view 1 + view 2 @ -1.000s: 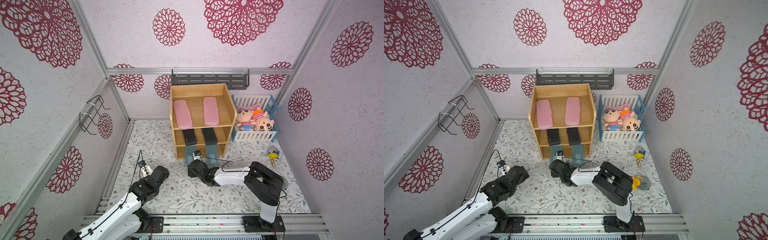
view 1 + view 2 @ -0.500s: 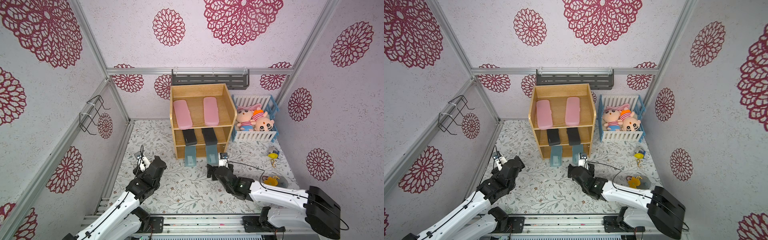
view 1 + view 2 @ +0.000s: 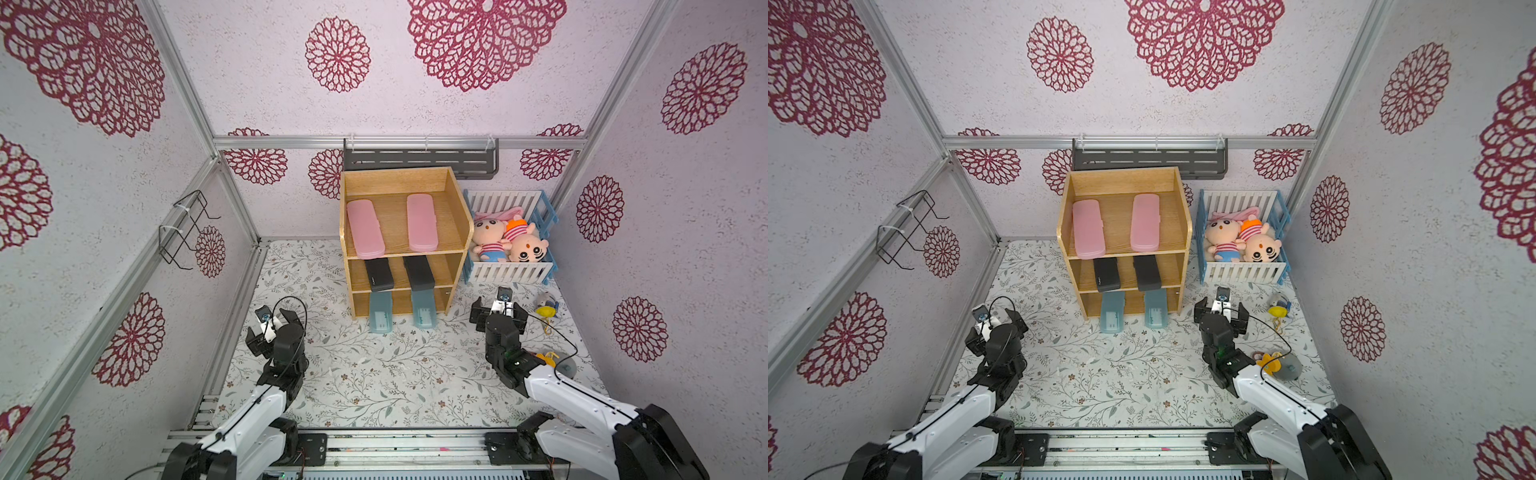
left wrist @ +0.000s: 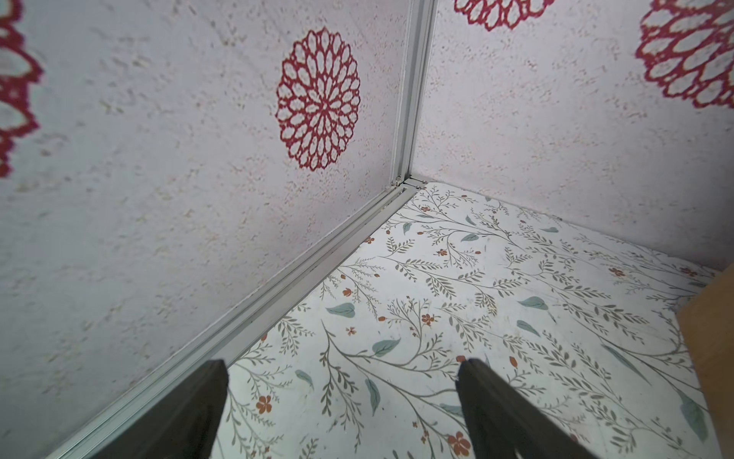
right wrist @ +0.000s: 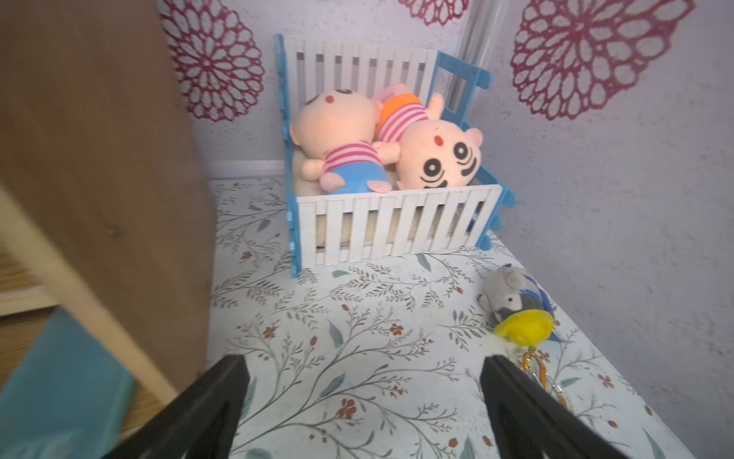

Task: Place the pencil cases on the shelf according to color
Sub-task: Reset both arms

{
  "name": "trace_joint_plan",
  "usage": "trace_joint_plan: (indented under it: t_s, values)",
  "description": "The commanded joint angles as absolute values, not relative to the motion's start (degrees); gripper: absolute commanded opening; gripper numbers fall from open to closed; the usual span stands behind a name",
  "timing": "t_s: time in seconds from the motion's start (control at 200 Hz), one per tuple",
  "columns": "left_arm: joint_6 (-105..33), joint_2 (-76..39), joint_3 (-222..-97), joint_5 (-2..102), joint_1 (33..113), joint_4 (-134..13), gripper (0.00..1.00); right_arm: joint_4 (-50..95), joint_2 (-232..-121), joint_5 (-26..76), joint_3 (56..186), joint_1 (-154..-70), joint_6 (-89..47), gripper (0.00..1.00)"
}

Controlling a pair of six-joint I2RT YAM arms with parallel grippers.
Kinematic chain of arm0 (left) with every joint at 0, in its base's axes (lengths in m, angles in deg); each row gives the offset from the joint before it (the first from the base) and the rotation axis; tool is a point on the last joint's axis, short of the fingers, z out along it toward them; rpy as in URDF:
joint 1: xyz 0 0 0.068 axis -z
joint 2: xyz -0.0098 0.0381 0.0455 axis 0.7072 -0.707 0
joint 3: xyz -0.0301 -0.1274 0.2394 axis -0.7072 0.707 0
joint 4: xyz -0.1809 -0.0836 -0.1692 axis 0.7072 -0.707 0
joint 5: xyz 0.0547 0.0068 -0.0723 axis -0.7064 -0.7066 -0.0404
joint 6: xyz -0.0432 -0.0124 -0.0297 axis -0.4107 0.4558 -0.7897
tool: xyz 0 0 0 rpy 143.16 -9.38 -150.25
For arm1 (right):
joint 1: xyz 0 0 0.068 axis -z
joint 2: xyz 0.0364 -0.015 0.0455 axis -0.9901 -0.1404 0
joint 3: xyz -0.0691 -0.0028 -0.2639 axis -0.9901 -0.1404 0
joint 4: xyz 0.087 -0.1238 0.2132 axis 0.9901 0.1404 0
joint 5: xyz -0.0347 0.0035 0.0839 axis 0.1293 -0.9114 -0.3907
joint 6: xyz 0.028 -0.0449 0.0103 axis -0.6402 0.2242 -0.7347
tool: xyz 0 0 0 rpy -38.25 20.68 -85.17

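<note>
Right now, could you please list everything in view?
shelf: one, light wood, back wall
pink cases: two, pink, top tier
black cases: two, black, middle tier
blue cases: two, light blue, bottom tier, poking out
crib: one, white and blue, beside shelf
dolls: two, peach, in crib
rack: one, dark grey, back wall
wire holder: one, black, side wall
toy keyring: one, grey-yellow, by crib
orange item: one, orange, beside right arm
table: one, floral, under everything
left gripper: one, black, open, over table
right gripper: one, black, open, near crib
</note>
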State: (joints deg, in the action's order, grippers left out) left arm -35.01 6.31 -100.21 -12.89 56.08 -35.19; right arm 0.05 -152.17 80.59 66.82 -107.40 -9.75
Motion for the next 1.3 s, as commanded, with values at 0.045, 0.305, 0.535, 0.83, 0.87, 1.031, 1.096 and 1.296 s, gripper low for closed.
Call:
trace_joint_plan:
  t_s: [0.045, 0.305, 0.535, 0.83, 0.87, 1.031, 1.096, 1.296]
  values:
    - [-26.3, -8.8, -101.9, -9.8, 54.8, -10.0, 0.97, -20.9, -157.5, 76.2, 61.3, -100.6, -5.9, 0.99]
    - [-17.2, -18.4, -102.4, -9.0, 55.4, 2.8, 0.97, -40.5, -165.8, 67.1, 57.6, -94.1, -4.3, 0.99]
    - [-20.6, -24.6, -103.9, -1.2, 49.2, 5.1, 0.97, -37.5, -168.5, 59.0, 60.9, -88.9, -6.6, 0.99]
    - [-27.7, -23.8, -109.4, 13.1, 41.7, -11.2, 0.97, -50.5, -172.5, 54.5, 56.5, -85.8, -6.6, 0.99]
    - [-27.0, -25.1, -109.2, 12.6, 41.6, -8.3, 0.97, -48.7, -173.0, 52.4, 57.7, -86.2, -5.5, 0.99]
    - [-27.6, -24.5, -109.5, 12.8, 41.6, -10.0, 0.97, -55.4, -176.1, 54.7, 55.3, -87.3, -4.8, 0.99]
    - [-27.5, -24.3, -109.5, 12.7, 41.6, -10.6, 0.97, -55.6, -176.6, 55.2, 55.6, -87.6, -4.5, 0.99]
    - [-27.5, -24.2, -109.4, 12.7, 41.6, -10.6, 0.97, -56.0, -176.6, 55.1, 55.5, -87.6, -4.5, 0.99]
